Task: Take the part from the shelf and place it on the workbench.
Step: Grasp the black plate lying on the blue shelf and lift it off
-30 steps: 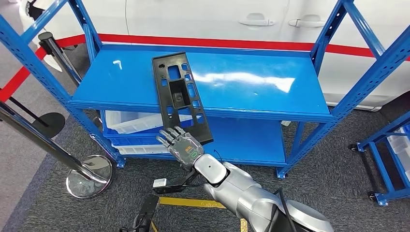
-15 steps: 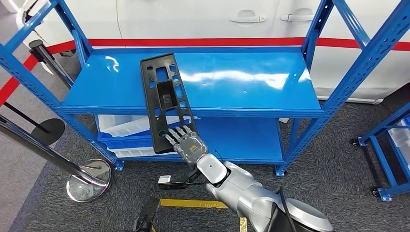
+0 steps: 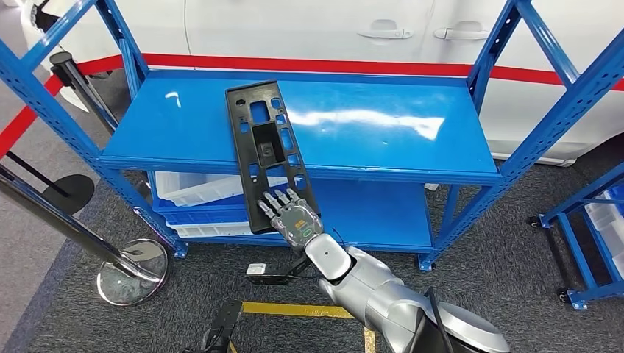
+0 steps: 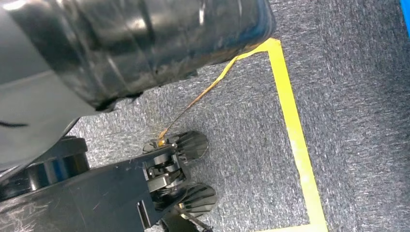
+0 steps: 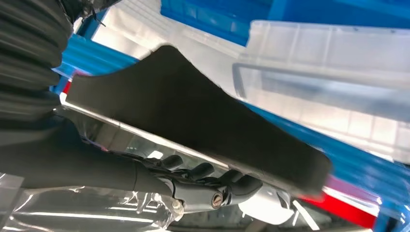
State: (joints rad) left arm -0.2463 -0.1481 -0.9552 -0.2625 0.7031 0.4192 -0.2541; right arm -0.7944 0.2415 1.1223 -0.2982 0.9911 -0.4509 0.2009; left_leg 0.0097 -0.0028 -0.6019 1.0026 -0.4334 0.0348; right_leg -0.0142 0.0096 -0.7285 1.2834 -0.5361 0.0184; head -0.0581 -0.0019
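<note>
Reaching for the black part [image 3: 271, 157] at its overhanging end, right hand [image 3: 293, 218] fingers [image 3: 277, 201] open over it; mostly resting across shelf [image 3: 383, 140] front edge. Workbench drop-off pending.

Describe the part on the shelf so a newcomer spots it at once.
Find the blue metal shelf in front of the white car. On its top level lies a long black plastic panel, its near end overhanging the front edge where the right hand reaches for it. Only it is black, flat and full of rectangular cutouts.
</note>
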